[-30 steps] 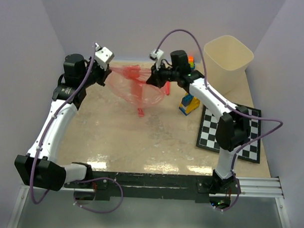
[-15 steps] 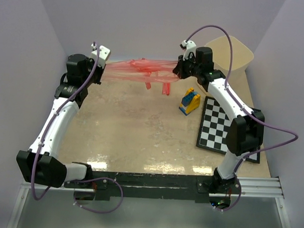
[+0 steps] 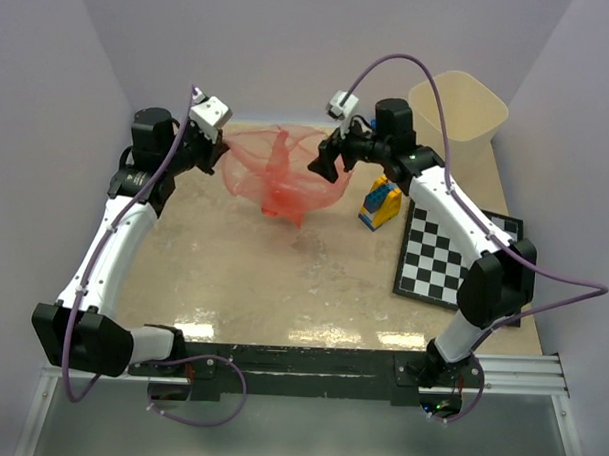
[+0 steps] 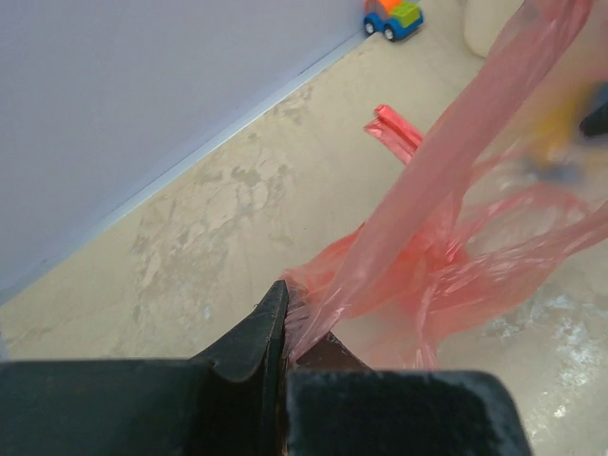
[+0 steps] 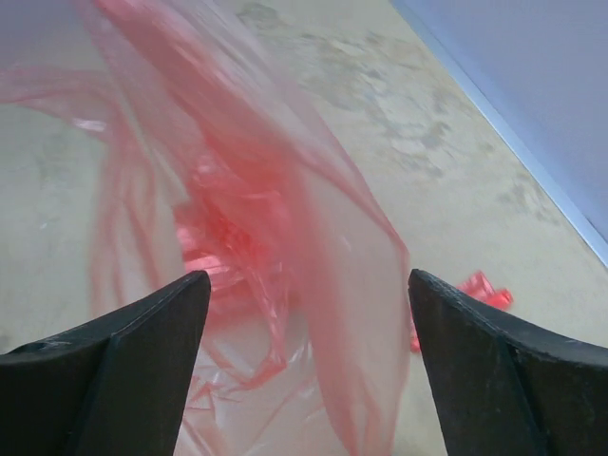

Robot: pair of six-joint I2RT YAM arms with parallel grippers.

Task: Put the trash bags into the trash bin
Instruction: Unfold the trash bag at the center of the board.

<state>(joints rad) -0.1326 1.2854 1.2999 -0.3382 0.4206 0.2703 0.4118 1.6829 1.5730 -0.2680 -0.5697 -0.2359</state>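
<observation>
As seen at upper centre of frame, pinches sack [image 3: 286,175] tight in left gripper [image 3: 219,151]; holds right gripper [image 5: 309,280] wide apart around loose film, clamping nothing; leaves sack well left of bin [image 3: 458,118] at upper right; risks sagging, snagging or tearing if hauled one-handed.

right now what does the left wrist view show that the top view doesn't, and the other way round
Left wrist only: an orange, green and blue toy car by the wall, and the left tool shut on a pinch of the red trash bag. Top only: the checkerboard and the trash bin's open mouth. Both: the bag billowed open over the table.
</observation>
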